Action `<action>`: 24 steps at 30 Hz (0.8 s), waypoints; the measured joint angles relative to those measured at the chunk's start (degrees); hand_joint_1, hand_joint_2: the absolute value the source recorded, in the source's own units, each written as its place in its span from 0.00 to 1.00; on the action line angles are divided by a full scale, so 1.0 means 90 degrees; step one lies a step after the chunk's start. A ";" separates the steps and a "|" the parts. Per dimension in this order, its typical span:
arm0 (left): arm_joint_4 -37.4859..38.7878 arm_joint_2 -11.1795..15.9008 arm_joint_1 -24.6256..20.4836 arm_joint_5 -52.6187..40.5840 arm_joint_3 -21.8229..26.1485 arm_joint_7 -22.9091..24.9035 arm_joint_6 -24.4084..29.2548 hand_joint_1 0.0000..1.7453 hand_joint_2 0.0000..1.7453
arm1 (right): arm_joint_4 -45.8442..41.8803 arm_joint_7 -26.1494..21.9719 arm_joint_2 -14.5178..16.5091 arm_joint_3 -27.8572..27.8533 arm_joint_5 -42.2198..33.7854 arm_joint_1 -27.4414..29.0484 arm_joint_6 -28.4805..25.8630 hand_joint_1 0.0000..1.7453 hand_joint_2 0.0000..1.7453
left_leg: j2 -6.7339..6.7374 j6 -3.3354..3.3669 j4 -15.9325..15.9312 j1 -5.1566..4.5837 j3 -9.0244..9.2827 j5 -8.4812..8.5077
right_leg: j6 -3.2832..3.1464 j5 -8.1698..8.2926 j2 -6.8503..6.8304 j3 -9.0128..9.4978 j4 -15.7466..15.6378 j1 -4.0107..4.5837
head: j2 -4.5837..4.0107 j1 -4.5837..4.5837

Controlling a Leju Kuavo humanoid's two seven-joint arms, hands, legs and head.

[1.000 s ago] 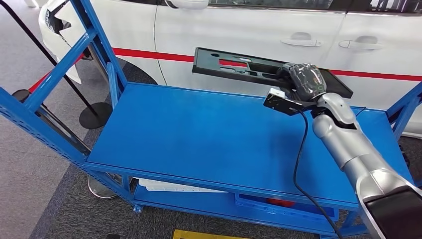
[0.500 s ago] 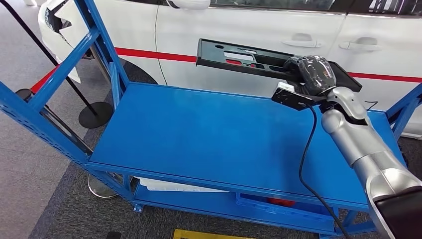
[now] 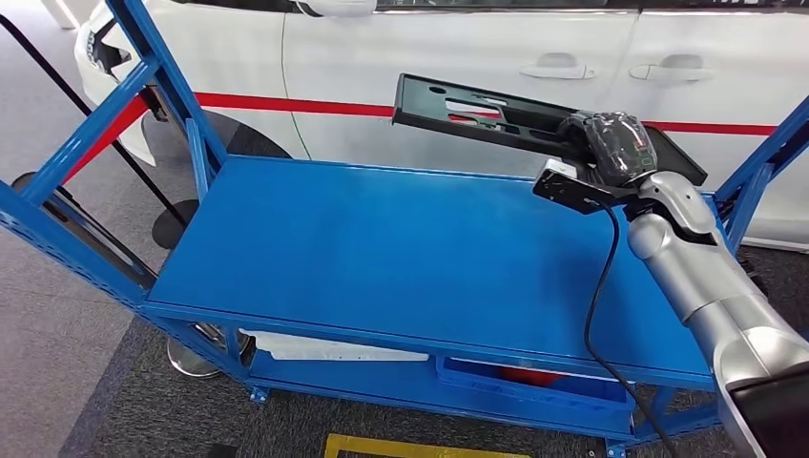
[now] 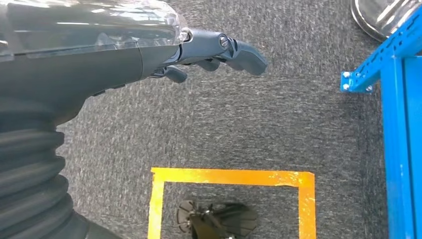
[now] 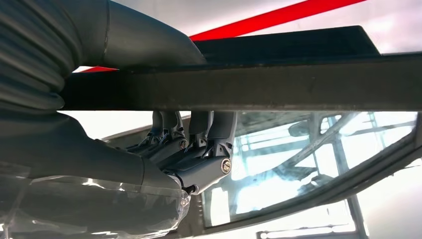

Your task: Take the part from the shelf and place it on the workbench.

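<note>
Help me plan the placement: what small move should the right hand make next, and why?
Probably lower it. The right hand grips the black part between its middle and its right end, holding it in the air above the far edge of the blue workbench. Bare blue surface lies just nearer the robot, so easing down and slightly inward looks sensible.

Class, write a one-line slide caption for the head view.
Right hand holds a long flat black plastic part above the blue metal workbench, beside a white car.
</note>
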 joint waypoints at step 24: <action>0.0006 -0.0035 -0.0070 -0.0083 -0.0121 0.0104 -0.0008 0.00 1.00 | 0.0062 -0.0019 -0.0067 0.0048 -0.0025 0.0157 -0.0140 1.00 1.00 | 0.0112 0.0297 -0.0633 -0.0166 0.0002 0.0767 | 0.0368 -0.0343 -0.0044 0.0383 0.0173 0.0004 | 0.0000 0.0005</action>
